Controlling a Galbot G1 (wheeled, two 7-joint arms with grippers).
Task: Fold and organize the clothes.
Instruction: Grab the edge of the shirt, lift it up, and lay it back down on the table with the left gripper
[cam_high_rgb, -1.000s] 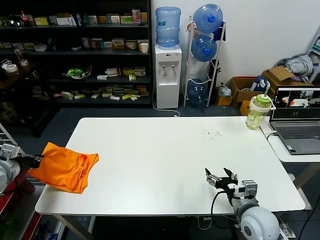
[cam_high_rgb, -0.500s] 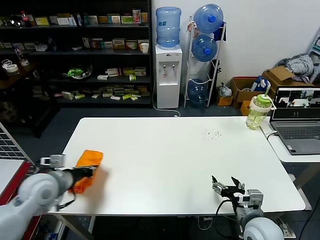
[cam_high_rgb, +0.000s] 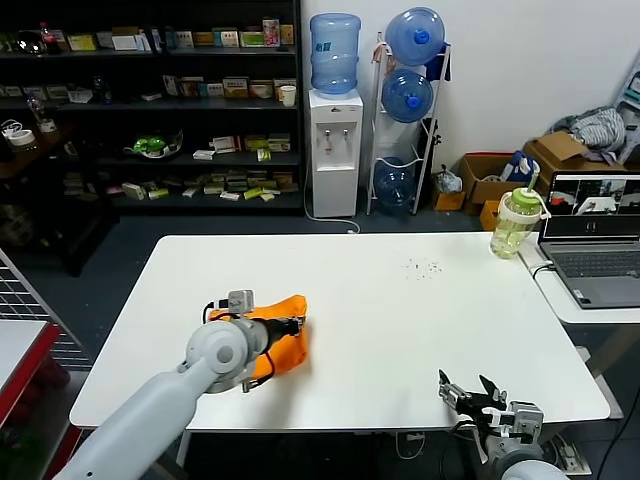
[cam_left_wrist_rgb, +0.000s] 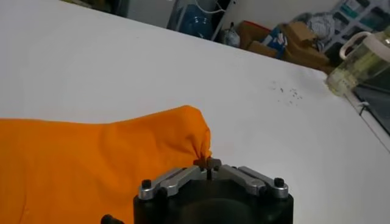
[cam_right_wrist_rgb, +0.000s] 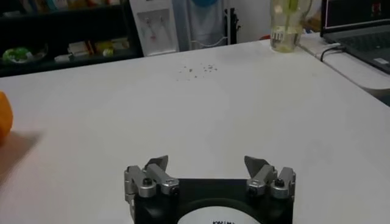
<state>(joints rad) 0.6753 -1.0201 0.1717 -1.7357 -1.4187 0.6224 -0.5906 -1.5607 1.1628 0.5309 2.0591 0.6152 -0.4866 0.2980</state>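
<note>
Fingers (cam_left_wrist_rgb: 208, 163) of left gripper (cam_high_rgb: 293, 323) pinched tight on T-shirt (cam_high_rgb: 272, 338) corner, bunched lower left on tabletop (cam_high_rgb: 400, 300). Right gripper (cam_right_wrist_rgb: 209, 171) fully spread, empty, bottom right. My risk call: thin pinch slips, fabric drops crumpled.

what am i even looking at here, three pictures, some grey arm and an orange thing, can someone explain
This is a two-armed robot at a white table. The big picture is from a camera on its head, looking down. The other two are from cameras on its wrists, each looking past its own gripper.

The left gripper is shut on a pinch of the orange T-shirt, which lies bunched on the table; the head view shows that arm reaching across it. The right gripper is open and holds nothing, waiting at the table's near edge.

Also there: a bottle at the far corner and a laptop on a side table.
</note>
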